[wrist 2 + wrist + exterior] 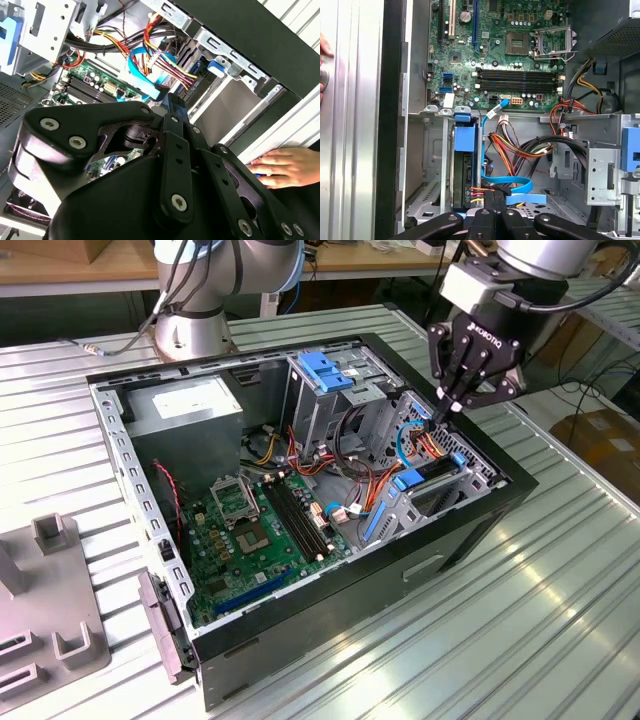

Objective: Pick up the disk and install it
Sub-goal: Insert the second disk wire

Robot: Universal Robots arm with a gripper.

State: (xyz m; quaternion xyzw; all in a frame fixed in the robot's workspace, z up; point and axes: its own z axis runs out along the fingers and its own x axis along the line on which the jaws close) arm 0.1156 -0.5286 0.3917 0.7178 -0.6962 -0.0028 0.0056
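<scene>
I see the disk seated upright in its bay, apparently installed. My pincer hovers just above, fingers pinched together, holding nothing.

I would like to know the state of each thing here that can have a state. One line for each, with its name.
computer case: lying on its side, side panel off, inside exposed.
disk: standing on edge in the drive bay by the case wall, blue carrier end showing.
pincer: above the bay end of the case, fingertips together, nothing visibly held.
processor socket: empty, retention frame swung open.
person's hand: resting on the table beside the case.
</scene>
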